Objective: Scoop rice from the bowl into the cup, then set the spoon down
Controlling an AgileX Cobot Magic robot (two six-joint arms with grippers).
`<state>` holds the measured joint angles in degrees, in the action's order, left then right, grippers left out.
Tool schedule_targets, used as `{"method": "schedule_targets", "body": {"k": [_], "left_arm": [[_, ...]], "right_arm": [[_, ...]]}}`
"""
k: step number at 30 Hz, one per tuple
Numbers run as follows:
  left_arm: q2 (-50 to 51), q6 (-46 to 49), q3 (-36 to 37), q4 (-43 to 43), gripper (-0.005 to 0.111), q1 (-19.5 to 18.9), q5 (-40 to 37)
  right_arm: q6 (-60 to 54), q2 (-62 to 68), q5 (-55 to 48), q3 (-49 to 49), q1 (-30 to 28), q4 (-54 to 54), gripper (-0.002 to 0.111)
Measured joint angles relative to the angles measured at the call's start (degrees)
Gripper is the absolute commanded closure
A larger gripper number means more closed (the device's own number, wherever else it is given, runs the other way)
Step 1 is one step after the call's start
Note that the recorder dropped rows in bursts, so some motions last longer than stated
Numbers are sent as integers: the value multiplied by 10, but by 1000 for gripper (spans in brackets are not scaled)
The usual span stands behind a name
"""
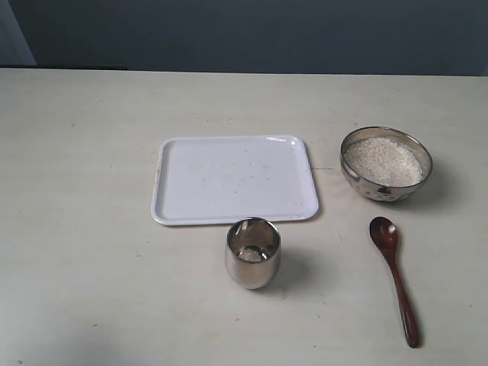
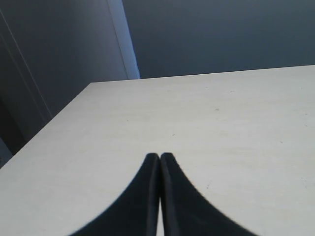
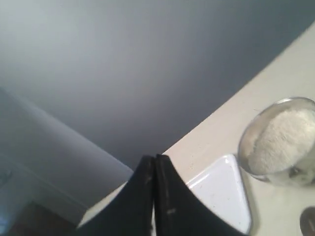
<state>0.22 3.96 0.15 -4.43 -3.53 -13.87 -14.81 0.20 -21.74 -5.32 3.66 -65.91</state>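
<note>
The rice (image 1: 383,160) lies heaped in the bowl (image 1: 374,189), nearly to its rim. The bowl stands ahead of the right gripper (image 3: 154,158) and well apart from its tips, while a corner of the white tray (image 1: 229,179) lies nearer to them. The right gripper's fingers are pressed together, empty.

The spoon (image 1: 395,274) lies flat on the table (image 1: 91,267), close to the bowl without touching it, oval end toward it. The cup (image 1: 252,274) stands upright just beside the tray's edge, a few grains at its bottom. How far either is from a gripper cannot be told.

The left gripper (image 2: 160,157) is likewise pinched together and empty, with bare tabletop ahead of it.
</note>
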Motion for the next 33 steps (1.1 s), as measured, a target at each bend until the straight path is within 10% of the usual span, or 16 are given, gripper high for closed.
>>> {"method": "schedule_targets", "body": {"k": [13, 22, 33], "left_arm": [[0, 0, 0, -1, 106, 0, 0], [0, 0, 0, -1, 106, 0, 0], [0, 0, 0, -1, 106, 0, 0]], "right_arm": [[-47, 333, -324, -307, 0, 300, 109], [-45, 616, -425, -341, 11, 390, 109], [255, 741, -361, -342, 258, 647, 109]]}}
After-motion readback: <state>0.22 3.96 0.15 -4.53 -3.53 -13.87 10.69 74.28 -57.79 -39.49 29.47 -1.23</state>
